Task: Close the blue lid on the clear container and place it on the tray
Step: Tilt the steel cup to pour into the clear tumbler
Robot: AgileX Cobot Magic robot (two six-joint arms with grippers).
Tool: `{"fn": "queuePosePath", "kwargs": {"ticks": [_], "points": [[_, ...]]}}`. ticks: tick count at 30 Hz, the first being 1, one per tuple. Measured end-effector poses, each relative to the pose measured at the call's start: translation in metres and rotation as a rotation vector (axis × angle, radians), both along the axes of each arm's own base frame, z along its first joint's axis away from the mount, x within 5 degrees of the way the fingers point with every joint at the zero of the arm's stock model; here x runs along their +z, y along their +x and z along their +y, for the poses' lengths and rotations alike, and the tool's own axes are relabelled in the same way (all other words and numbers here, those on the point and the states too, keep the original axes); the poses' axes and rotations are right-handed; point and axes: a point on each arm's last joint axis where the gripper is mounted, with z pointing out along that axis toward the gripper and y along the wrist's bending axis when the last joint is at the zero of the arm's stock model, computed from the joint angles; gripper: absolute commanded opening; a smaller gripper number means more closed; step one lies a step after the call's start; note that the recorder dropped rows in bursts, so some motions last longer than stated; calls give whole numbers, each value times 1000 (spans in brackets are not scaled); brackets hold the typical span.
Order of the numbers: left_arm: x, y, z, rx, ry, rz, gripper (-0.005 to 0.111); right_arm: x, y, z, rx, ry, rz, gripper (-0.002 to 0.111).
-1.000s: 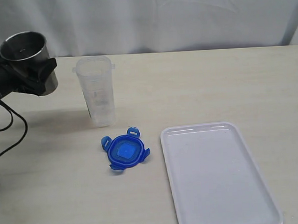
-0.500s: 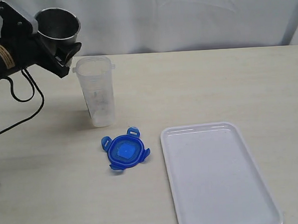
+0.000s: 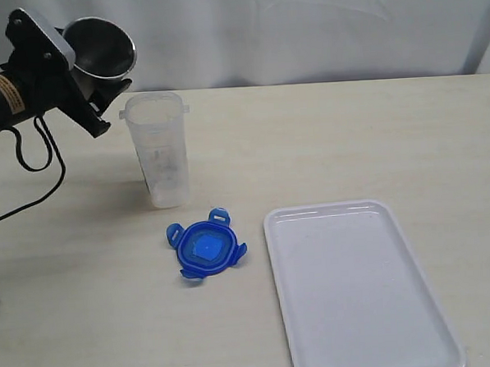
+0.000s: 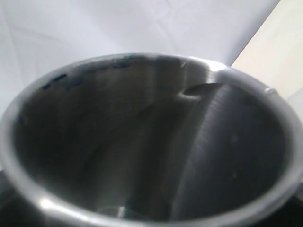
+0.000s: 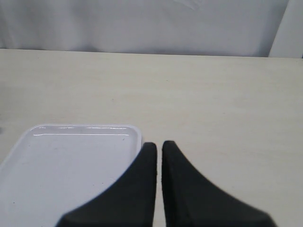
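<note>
A pale, wood-grained tabletop [image 3: 349, 137] runs back to a white fabric backdrop [image 3: 303, 32] that closes off the rear of the scene. In the exterior view, 3 task items sit on it. The clear container [image 3: 159, 151] stands upright and open-topped toward the rear left. The blue lid [image 3: 206, 248] lies flat nearer the camera than the container and a little to its right, apart from it, with its 4 snap flaps splayed outward. The tray [image 3: 361, 288] lies flat at the front right. Its near-left edge is just beside the lid without touching it, and nothing rests on it.

At the upper left, the left hand [image 3: 79, 73] is clamped around a steel cup [image 3: 100, 48], held in the air up and to the left of the container's rim, close to it but not touching. The cup is tilted, its mouth turned up and toward the right. A black cable [image 3: 30, 162] loops down from that arm onto the tabletop. The left wrist view is almost filled by the cup's dark, brushed interior and bright rim [image 4: 151, 142]. The fingers themselves are hidden there.

The right hand [image 5: 158, 149] shows only in its own wrist view. Its 2 black fingers are drawn together with just a thin slit between them and hold nothing. It hovers over bare tabletop [image 5: 213, 94] beside a corner of the tray [image 5: 71, 165].
</note>
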Motion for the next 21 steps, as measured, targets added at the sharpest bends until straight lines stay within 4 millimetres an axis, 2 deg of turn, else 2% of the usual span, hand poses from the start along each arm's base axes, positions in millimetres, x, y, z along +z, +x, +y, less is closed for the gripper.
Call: {"fn": "queuePosePath", "kwargs": {"ticks": [10,21], "points": [[0,0,0,-27,123,-82,0,0,0,0,0,0,0,5],[0,0,0,-37,170,-113,0,0,0,0,0,0,0,5]]}}
